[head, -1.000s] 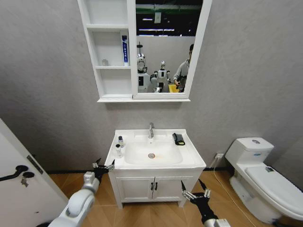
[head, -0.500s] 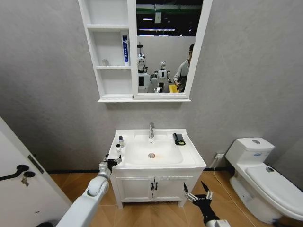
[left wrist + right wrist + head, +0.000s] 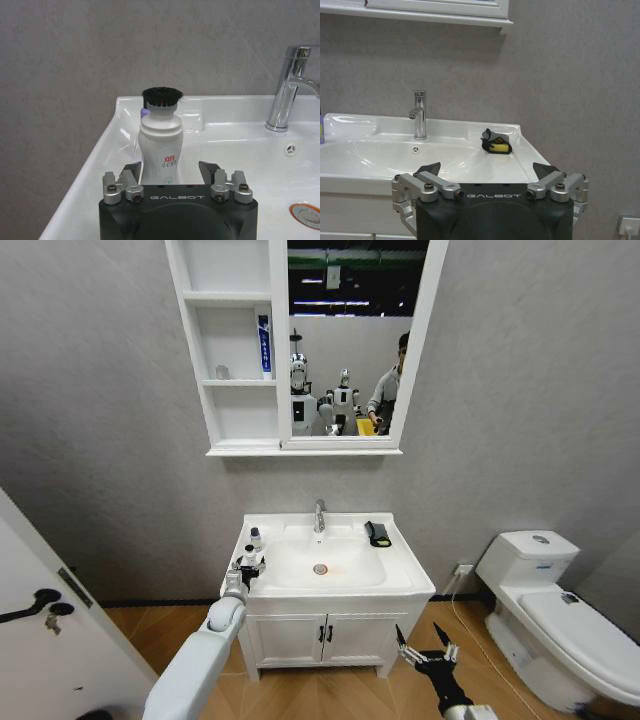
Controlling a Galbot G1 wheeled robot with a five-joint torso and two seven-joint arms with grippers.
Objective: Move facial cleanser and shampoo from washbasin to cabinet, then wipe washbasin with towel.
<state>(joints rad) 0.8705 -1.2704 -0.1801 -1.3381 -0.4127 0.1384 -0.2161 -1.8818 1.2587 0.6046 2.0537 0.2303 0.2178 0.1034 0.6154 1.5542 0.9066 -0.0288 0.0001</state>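
Note:
The white washbasin stands below the mirrored cabinet. On its left rim a small white bottle with a black cap stands upright. My left gripper is open, with a finger on each side of the bottle's lower half and a small gap to it. I cannot tell whether this bottle is the facial cleanser or the shampoo. A second small bottle stands just behind it. The black towel with a yellow-green edge lies on the right rim. My right gripper hangs open, in front of the basin's right side, above the rim.
A chrome tap rises at the back of the bowl. A blue-and-white tube stands on the cabinet's middle shelf. A white toilet is to the right and a white door to the left. The low cupboard is under the basin.
My left arm has swung right and down to the basin's left rim, bringing its open fingers around the capped bottle. The right gripper has drifted slightly lower.

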